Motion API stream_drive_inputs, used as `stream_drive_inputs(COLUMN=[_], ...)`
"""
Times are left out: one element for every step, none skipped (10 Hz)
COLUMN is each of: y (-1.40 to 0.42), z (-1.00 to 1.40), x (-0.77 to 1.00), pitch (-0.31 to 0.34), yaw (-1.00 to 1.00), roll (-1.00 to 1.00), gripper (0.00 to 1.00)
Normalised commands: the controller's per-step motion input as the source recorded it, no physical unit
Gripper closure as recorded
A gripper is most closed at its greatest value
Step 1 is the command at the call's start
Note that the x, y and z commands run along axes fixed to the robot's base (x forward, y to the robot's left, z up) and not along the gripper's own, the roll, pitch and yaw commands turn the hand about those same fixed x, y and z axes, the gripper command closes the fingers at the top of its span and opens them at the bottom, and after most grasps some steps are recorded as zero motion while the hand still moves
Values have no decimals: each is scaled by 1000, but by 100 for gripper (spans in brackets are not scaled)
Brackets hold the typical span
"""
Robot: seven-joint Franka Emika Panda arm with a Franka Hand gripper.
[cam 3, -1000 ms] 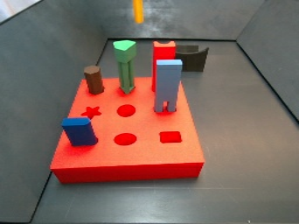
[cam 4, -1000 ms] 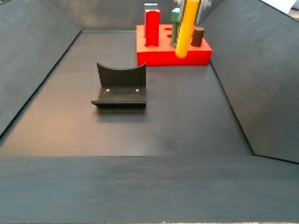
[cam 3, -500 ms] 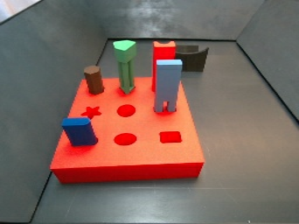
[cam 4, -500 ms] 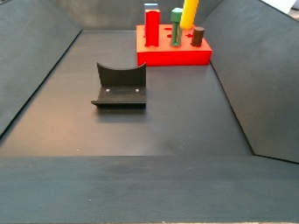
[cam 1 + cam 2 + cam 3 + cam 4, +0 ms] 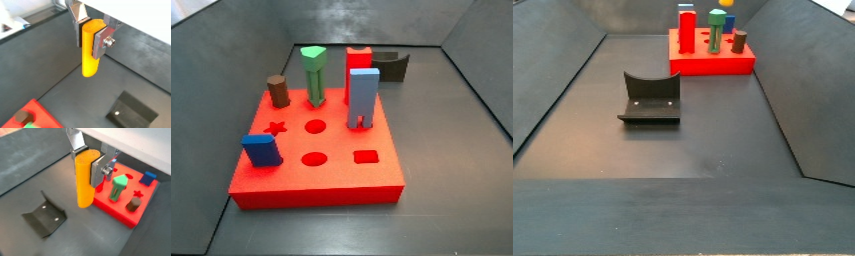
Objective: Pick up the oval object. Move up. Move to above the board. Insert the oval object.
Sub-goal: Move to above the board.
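The tool [image 5: 92,164] pinches the oval object [image 5: 83,179] by its upper end so its long axis hangs straight down, raised clear of the worktop, with the board [image 5: 130,213] lying below and just to one side of it.

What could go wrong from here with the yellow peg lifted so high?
1. The end effector grips the yellow peg only near its top, so the long free end could swing or tilt as it moves.
2. The red board already holds a green peg and a brown cylinder; the peg could knock one while coming down.
3. Neither side view shows the end effector, so alignment is hard to check.
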Motion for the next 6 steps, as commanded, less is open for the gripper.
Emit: stream_drive_inputs(y=[-1000, -1000, -1000, -1000, -1000, -1000], z=[136, 141, 141, 142, 147, 150], x=[190, 196, 202, 207, 224, 241], pitch=[234, 136, 98, 90, 104, 124], yaw=[93, 25, 12, 15, 11, 9], roll=[41, -2, -13, 8, 3, 7], gripper=[100, 100, 100, 100, 100, 100])
